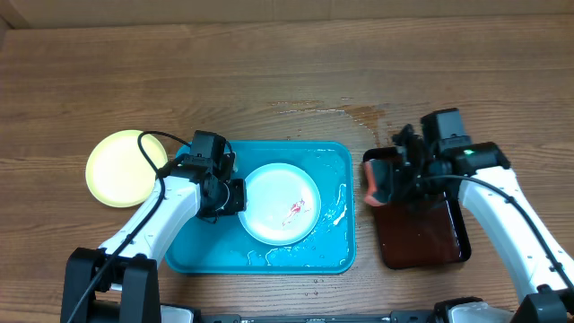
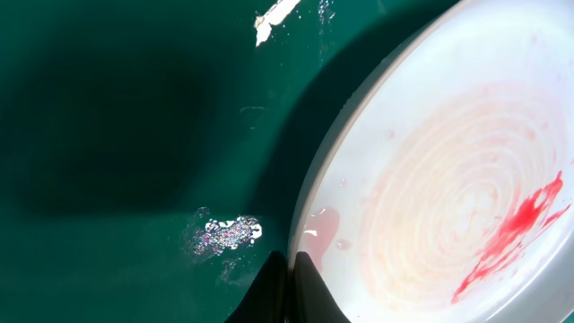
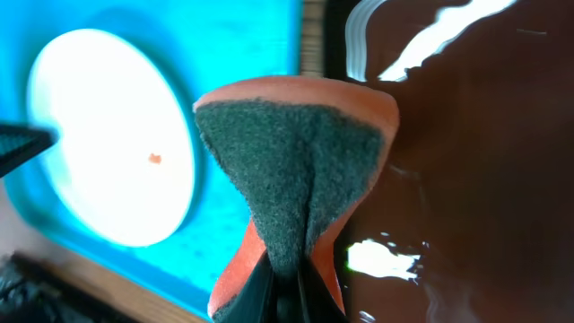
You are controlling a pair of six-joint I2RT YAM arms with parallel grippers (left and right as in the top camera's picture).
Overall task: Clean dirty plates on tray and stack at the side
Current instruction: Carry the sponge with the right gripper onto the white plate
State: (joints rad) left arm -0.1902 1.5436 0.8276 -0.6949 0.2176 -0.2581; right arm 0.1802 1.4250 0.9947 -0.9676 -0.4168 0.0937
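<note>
Overhead: bright, even light; the tabletop (image 1: pixel 287 72) looks sharp, with a wet shine.
Left wrist: a big dark shadow lies on the tray (image 2: pixel 108 135); the plate (image 2: pixel 448 179) looks washed out.
Right wrist: white glare on the brown tray (image 3: pixel 484 179); the sponge (image 3: pixel 296 152) is slightly blurry.

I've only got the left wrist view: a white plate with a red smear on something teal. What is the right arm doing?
Observer: The right gripper is shut on an orange sponge with a dark scouring face, pinched so that it folds.
Operator: Where is it?
Observer: Above the dark brown tray, at the edge nearest the turquoise tray that your plate lies in.
Operator: Any plates outside that tray?
Observer: One yellow-green plate lies on the table, on the turquoise tray's far side from the sponge.
</note>
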